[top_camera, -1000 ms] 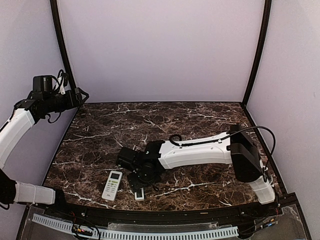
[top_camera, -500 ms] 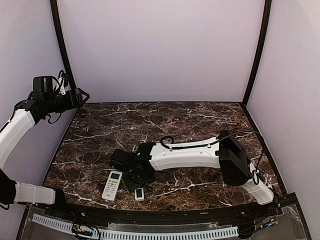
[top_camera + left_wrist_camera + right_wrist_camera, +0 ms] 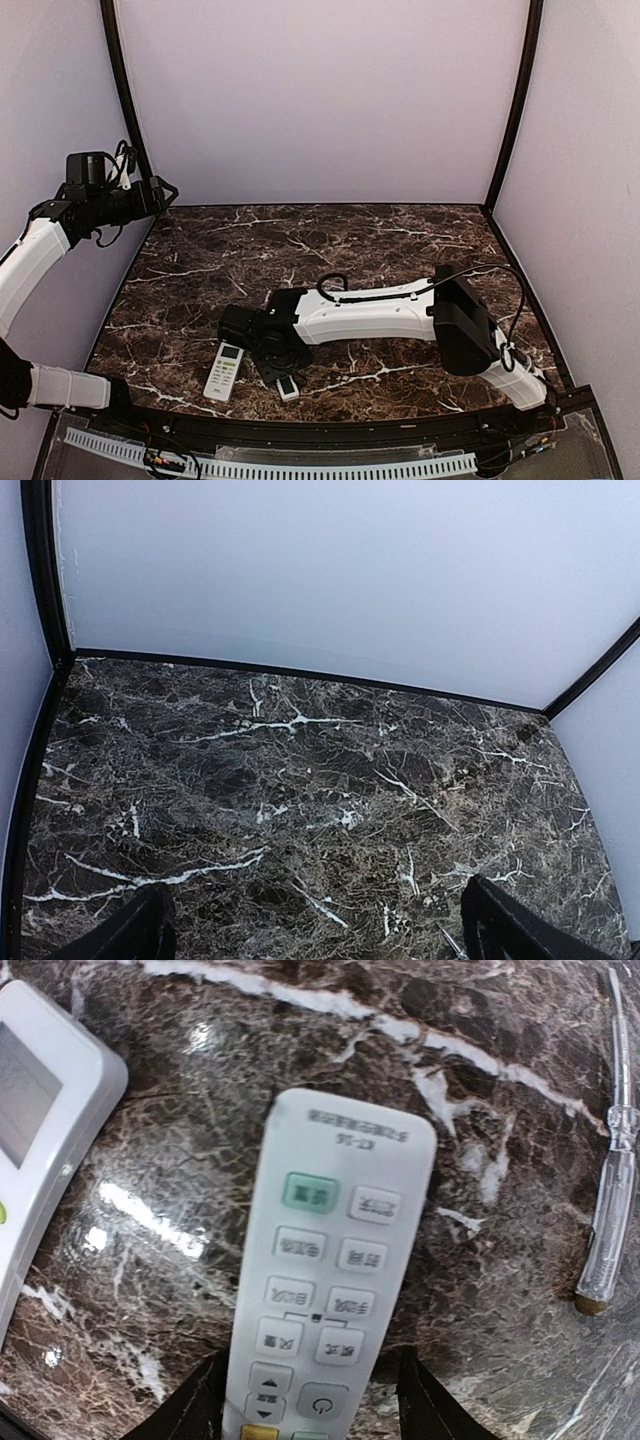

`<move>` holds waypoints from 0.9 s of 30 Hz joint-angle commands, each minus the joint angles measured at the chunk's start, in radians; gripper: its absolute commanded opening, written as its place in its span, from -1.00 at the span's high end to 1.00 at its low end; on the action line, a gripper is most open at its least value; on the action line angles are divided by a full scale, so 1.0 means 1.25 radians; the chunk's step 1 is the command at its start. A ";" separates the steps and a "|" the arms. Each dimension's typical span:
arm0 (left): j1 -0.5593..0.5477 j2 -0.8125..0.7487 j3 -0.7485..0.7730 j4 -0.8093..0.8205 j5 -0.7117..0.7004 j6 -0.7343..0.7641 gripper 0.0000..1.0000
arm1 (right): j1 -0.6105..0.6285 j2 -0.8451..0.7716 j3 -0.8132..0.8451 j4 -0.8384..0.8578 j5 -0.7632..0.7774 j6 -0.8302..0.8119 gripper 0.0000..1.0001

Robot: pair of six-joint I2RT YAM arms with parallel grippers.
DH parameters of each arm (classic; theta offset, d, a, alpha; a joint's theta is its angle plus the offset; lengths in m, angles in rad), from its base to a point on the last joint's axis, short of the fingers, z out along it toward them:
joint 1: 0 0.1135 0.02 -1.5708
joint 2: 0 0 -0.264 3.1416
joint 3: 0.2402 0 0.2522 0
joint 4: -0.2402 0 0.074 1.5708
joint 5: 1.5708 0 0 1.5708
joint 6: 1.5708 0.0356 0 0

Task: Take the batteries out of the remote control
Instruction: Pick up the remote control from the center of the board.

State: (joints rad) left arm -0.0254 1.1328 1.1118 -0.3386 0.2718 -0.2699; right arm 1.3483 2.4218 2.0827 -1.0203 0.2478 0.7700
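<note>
The button remote control (image 3: 325,1260) lies face up close to the near edge of the marble table (image 3: 400,240). A second remote with a screen (image 3: 40,1140) is just to one side and a clear-handled screwdriver (image 3: 608,1210) to the other. Bare table stretches behind them to the walls. The right gripper (image 3: 310,1410) has its jaws partly open astride the button remote, hard by its sides; whether they press it I cannot tell. The batteries are out of sight. The left gripper (image 3: 320,930) hangs high at the far left corner, jaws wide and holding nothing.
</note>
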 commanded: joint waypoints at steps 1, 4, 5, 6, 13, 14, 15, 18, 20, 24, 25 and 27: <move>0.003 -0.005 0.000 -0.010 -0.006 0.001 -0.98 | 0.001 -0.007 -0.019 -0.028 0.059 0.032 -0.10; 0.003 -0.003 -0.001 -0.010 -0.005 0.001 -0.98 | -0.007 -0.033 -0.074 0.037 0.024 0.017 -0.09; 0.003 -0.003 -0.002 -0.010 -0.006 0.001 -0.98 | -0.009 -0.040 -0.089 0.054 0.019 0.011 -0.09; 0.003 -0.002 -0.002 -0.010 -0.007 0.001 -0.98 | -0.012 -0.044 -0.097 0.064 0.016 0.008 -0.09; 0.003 0.008 -0.002 -0.013 -0.022 0.004 -0.98 | -0.016 -0.040 -0.097 0.080 0.025 -0.006 0.20; 0.003 0.012 -0.002 -0.014 -0.022 0.004 -0.98 | -0.017 -0.042 -0.097 0.081 0.029 -0.006 0.28; 0.003 0.014 -0.002 -0.014 -0.020 0.004 -0.98 | -0.017 -0.048 -0.103 0.087 0.032 -0.004 0.36; 0.003 0.019 -0.003 -0.011 -0.012 0.004 -0.98 | -0.033 -0.101 -0.155 0.134 0.030 0.002 0.62; 0.003 0.022 -0.003 -0.010 -0.012 0.004 -0.98 | -0.057 -0.156 -0.208 0.186 0.026 0.000 0.74; 0.003 0.025 -0.008 0.003 0.027 0.004 -0.98 | -0.115 -0.300 -0.328 0.326 -0.018 -0.050 0.85; 0.003 0.023 -0.011 0.020 0.065 0.004 -0.98 | -0.133 -0.338 -0.364 0.370 -0.035 -0.070 0.86; 0.002 0.015 -0.028 0.059 0.128 0.000 -0.98 | -0.167 -0.414 -0.425 0.441 -0.077 -0.107 0.89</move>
State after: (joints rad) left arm -0.0254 1.1660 1.1099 -0.3321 0.2989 -0.2699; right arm 1.2171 2.0983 1.6466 -0.7059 0.2237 0.7238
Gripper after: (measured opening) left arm 0.990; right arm 0.328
